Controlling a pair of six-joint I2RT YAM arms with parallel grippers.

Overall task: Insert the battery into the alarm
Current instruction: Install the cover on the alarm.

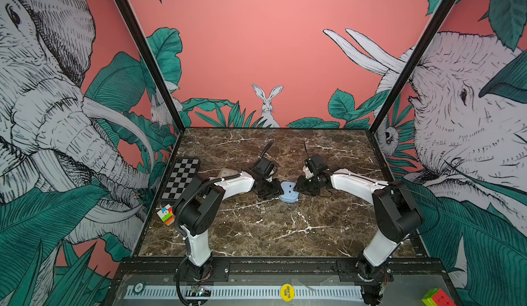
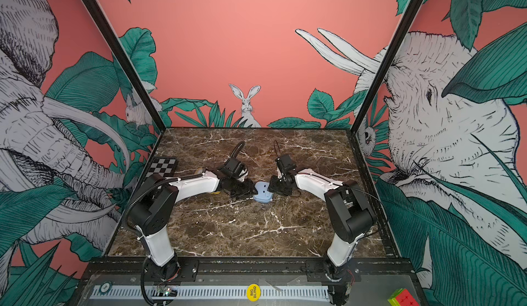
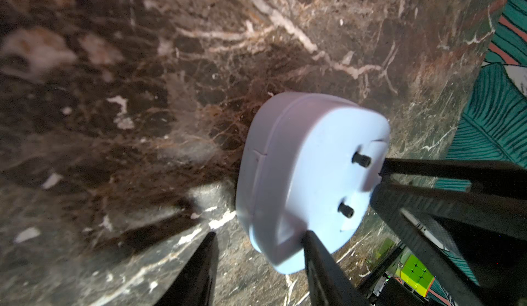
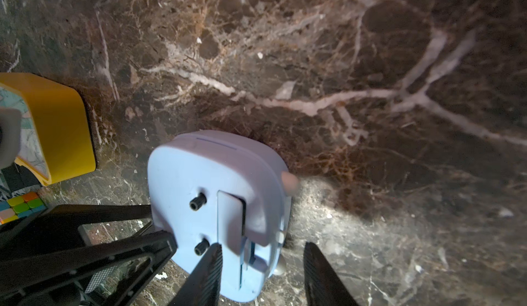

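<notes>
The light blue alarm lies face down mid-table, its back with two black knobs turned up. A flap on that back stands slightly raised over a dark slot. The battery is hidden or out of view. My left gripper is open at the alarm's left edge, one fingertip touching its back. On the other side, my right gripper is open. One of its fingers lies over the back, while the other hangs over bare table.
A yellow-edged box sits behind my left arm. A chessboard and a colour cube lie along the left table edge. Another cube and a yellow disc rest on the front rail.
</notes>
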